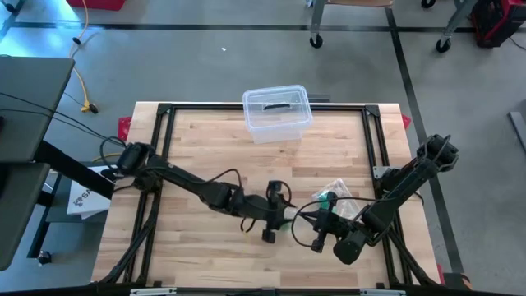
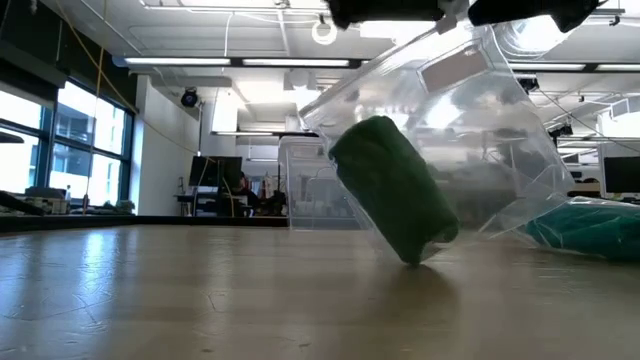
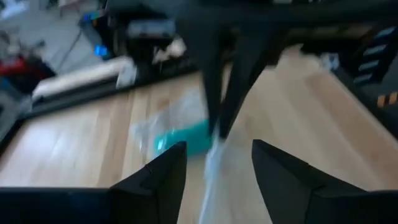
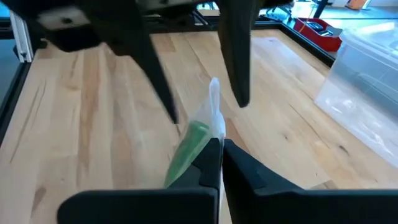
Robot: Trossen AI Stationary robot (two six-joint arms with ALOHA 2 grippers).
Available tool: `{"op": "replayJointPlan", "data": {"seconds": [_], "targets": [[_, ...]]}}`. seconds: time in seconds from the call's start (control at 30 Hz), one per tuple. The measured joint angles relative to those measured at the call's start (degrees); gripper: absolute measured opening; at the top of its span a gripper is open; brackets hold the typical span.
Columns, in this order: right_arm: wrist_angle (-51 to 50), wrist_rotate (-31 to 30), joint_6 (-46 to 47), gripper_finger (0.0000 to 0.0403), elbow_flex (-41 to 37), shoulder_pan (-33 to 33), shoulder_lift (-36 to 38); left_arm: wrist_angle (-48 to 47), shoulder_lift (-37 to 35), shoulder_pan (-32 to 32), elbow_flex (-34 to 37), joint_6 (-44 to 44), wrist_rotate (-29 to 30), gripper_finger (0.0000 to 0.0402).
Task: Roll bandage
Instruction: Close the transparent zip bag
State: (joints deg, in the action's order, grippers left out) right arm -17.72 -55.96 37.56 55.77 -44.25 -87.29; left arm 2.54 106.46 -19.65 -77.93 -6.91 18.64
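The green bandage roll (image 2: 392,188) sits inside a clear plastic bag (image 2: 480,130) whose edge the right gripper (image 4: 216,144) clamps, at 5 o'clock on the tabletop (image 1: 197,148). The left gripper (image 3: 214,158) stands released just beside it. Rolling looks finished, bagging nearly so.

a green bandage roll (image 2: 392,188) sits tilted inside a clear plastic bag (image 2: 480,120), its lower end touching the wooden table (image 2: 200,300).

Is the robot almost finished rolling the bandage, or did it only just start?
Almost finished, it seems. Done: the right gripper is shut on the clear plastic bag and holds it up over the table. In hand: the left gripper, fingers open, sits close beside that bag. A green bandage roll is inside it. Left: finishing the bagging. The clear bin waits behind.
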Motion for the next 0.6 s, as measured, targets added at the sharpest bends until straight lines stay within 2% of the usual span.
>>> {"op": "replayJointPlan", "data": {"seconds": [0.2, 0.4, 0.6], "targets": [[0.4, 0.0, 0.0, 0.0000, 0.0, 0.0, 0.0, 8.4, 2.7, -0.3, 0.0, -2.3, 0.1, 0.0170], [0.8, 0.0, 0.0, 0.0000, 0.0, 0.0, 0.0, 8.1, 4.4, -0.5, 0.1, -3.8, 5.2, 0.0164], [0.8, 0.0, 0.0, 0.0000, 0.0, 0.0, 0.0, 8.0, 4.4, -1.4, 0.0, -5.2, 5.5, 0.0111]]}}
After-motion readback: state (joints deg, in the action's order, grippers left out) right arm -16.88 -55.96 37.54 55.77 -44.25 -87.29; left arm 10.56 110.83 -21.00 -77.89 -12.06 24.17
